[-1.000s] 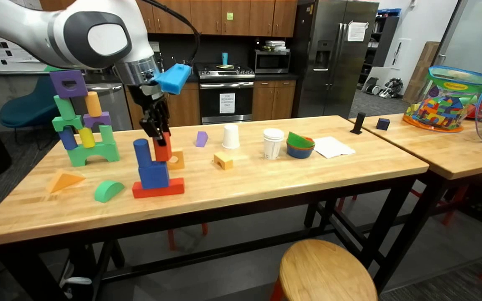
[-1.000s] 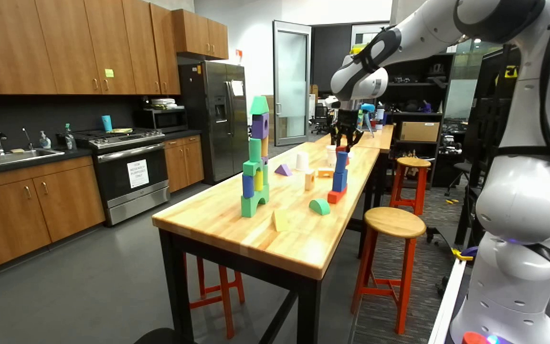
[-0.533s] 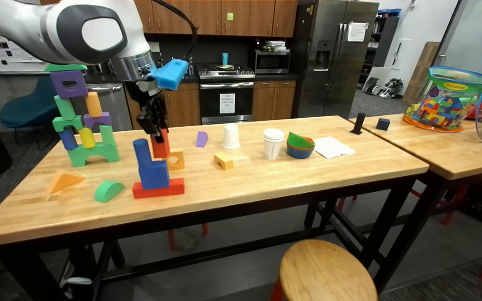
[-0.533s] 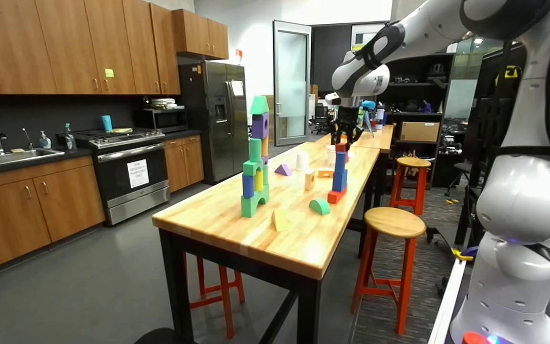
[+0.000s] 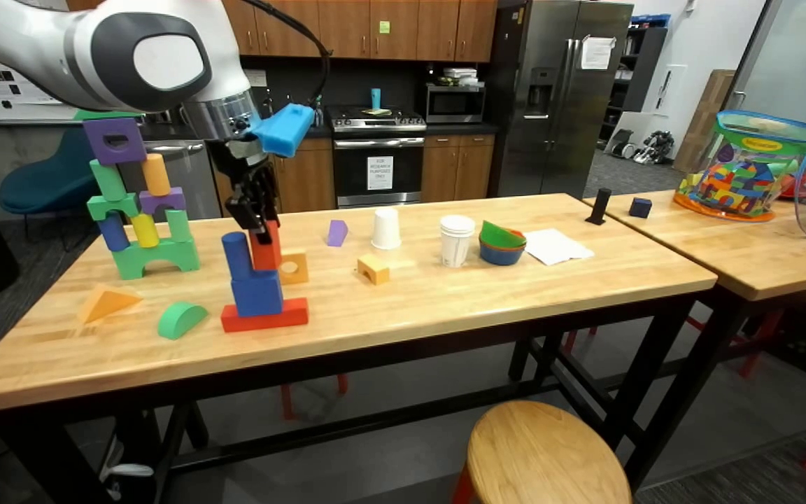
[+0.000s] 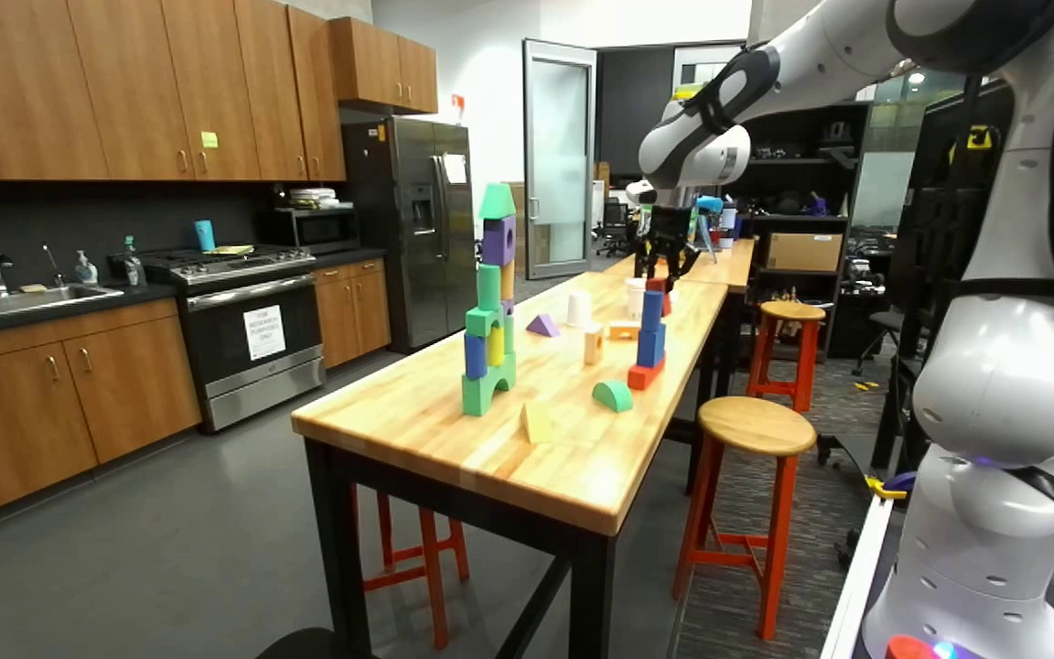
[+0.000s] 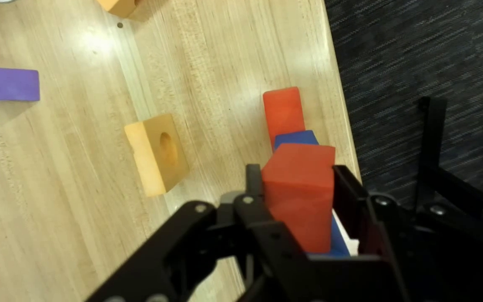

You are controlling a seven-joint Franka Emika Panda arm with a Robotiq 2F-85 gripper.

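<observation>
My gripper point(image 5: 263, 229) is shut on an upright red block point(image 5: 267, 253), which also shows between the fingers in the wrist view point(image 7: 300, 201). The block's lower end is at the top of a blue block point(image 5: 257, 295), beside an upright blue cylinder point(image 5: 238, 257). I cannot tell if it rests fully on the blue block. The blue block and cylinder stand on a long red block point(image 5: 270, 318) lying on the table. In an exterior view the blue cylinder point(image 6: 652, 311) partly hides the held block. In the wrist view the cylinder is hidden.
A tall multicoloured block tower stands on a green arch point(image 5: 158, 257). An orange block with a hole point(image 7: 157, 155) is close by. A green half-round point(image 5: 182, 320), orange wedge point(image 5: 108, 302), purple block point(image 5: 337, 233), white cup point(image 5: 386, 229) and bowls point(image 5: 501, 252) are also on the table.
My gripper and the red block have moved slightly left in an exterior view. The block rose a little, then came down to the blue block's top. The other blocks have not moved.
</observation>
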